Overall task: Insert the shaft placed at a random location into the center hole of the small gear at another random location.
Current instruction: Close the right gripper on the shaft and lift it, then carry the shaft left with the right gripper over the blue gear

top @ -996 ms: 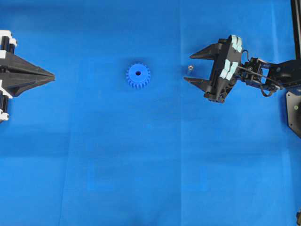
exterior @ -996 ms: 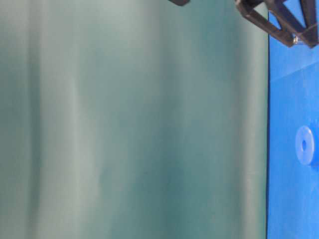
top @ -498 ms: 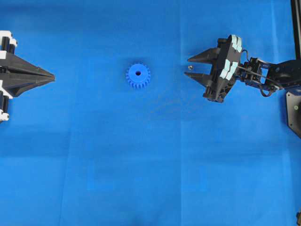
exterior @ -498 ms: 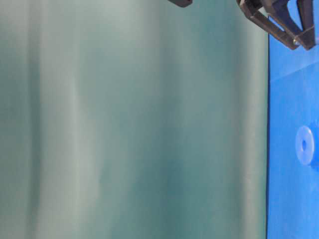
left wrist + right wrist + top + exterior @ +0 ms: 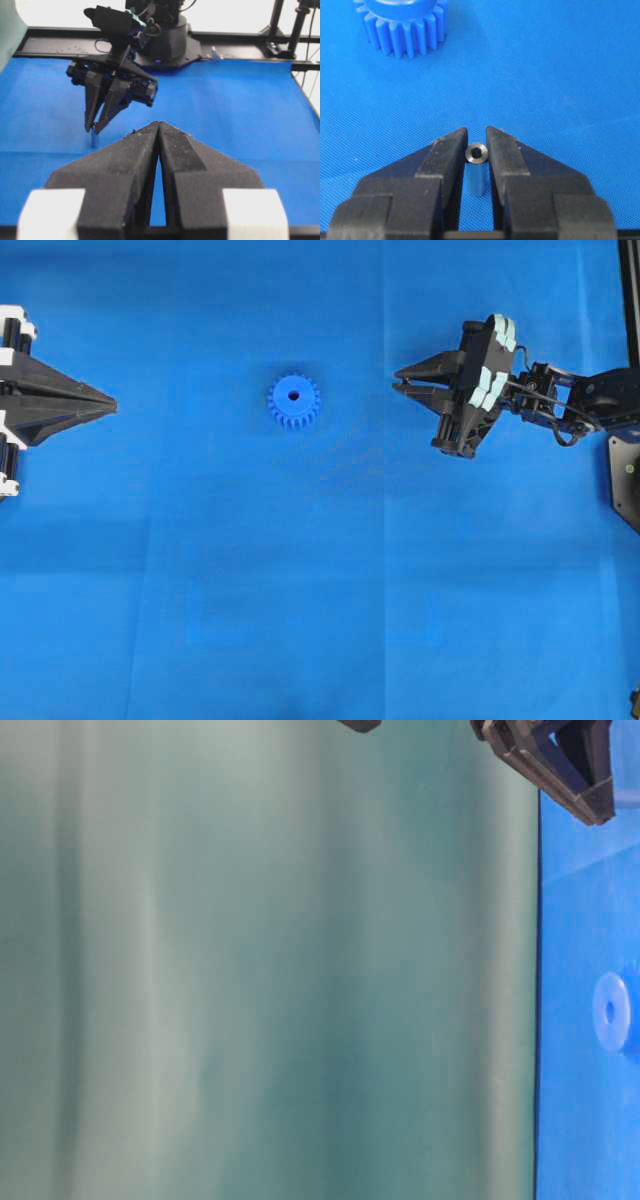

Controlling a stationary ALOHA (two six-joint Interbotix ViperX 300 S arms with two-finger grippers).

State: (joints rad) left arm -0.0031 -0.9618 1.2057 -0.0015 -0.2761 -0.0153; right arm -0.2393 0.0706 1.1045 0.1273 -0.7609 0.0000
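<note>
My right gripper (image 5: 476, 137) has its fingers (image 5: 442, 150) drawn in around the shaft (image 5: 476, 167), which stands upright between them near the bottom middle of the right wrist view, its hollow top end facing the camera. The fingers sit just beside it on either side; I judge the grasp nearly made, though I cannot tell whether both pads already press on the metal. I take it upright because it has to go down end-first into the center hole (image 5: 293, 395).

The small gear (image 5: 294, 402) lies flat on the blue worktop (image 5: 300, 590), left of centre in the upper half of the overhead view, well apart from my right gripper at the upper right. My left gripper (image 5: 105, 400) waits at the left edge with fingers clenched on nothing, out of the way.

A second ago my right fingers stood wide apart with the shaft in the gap; they have since closed in, and the gear has not moved.
</note>
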